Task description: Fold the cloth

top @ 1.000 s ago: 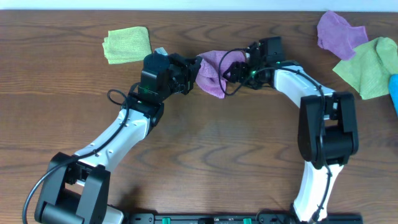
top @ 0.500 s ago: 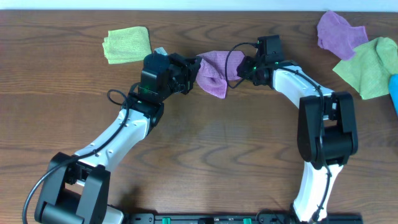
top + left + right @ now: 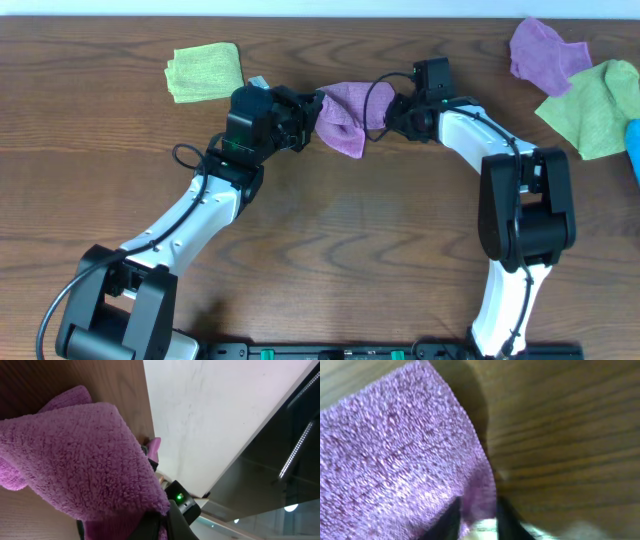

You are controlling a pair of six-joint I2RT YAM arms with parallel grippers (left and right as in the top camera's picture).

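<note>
1. Up at the far middle of the table (image 3: 330,240) hangs the cloth (image 3: 345,118), strung between the two arms. It is purple and bunched into a drooping wedge whose point aims at the near edge.
2. From the left wrist its texture is clear: thick, fluffy microfibre pile in soft rounded folds. The right wrist shows a finer, nubbly surface ending in one straight edge.
3. The left gripper (image 3: 308,118) is pressed tight and pinches the cloth's left side. In its own view the pile swells out right from between the fingertips.
4. The right gripper (image 3: 388,112) sits at the cloth's right edge. Its fingers (image 3: 452,517) stand close on either side of that edge, with a pale scrap (image 3: 481,527) between them. The view is blurred, so I cannot tell whether they actually bite.
5. In the way is a black cable (image 3: 372,92), which loops from the right wrist across the cloth's upper right and hides a thin strip of it.
6. Far left, well apart, lies a folded lime-green cloth (image 3: 205,72), a neat square.
7. In the far right corner is a second purple cloth (image 3: 545,50), crumpled, and just beside it a rumpled lime-green cloth (image 3: 595,105).
8. A blue thing (image 3: 634,150) is cut off by the right edge, too little of it showing to name.
9. The table itself is dark brown wood with a strong grain and a matt finish.
</note>
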